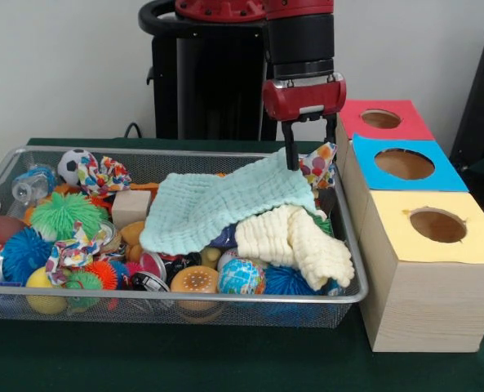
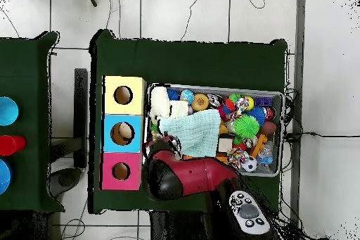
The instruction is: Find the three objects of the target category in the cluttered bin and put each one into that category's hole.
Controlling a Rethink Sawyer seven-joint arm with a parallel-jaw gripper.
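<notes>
The wire mesh bin [image 1: 184, 300] is full of toys and also shows in the overhead view [image 2: 218, 86]. My gripper [image 1: 311, 151] hangs down at the bin's far right end, right at a polka-dot cloth bundle [image 1: 318, 167]. It is open and does not grip the bundle. A second polka-dot bundle [image 1: 103, 174] lies at the far left. A third [image 1: 73, 247] lies at the front left among spiky balls. Three boxes with holes stand to the right of the bin: red [image 1: 405, 122], blue [image 1: 441, 171] and yellow [image 1: 397, 237]. In the overhead view my arm [image 2: 186, 174] covers the gripper.
A mint waffle cloth [image 1: 225, 204] and a cream one [image 1: 295, 241] drape over the bin's middle and right. Green [image 1: 62, 212] and blue [image 1: 21, 253] spiky balls, a soccer ball [image 1: 74, 162], a wooden block [image 1: 130, 204] and a globe ball [image 1: 242, 276] fill the rest.
</notes>
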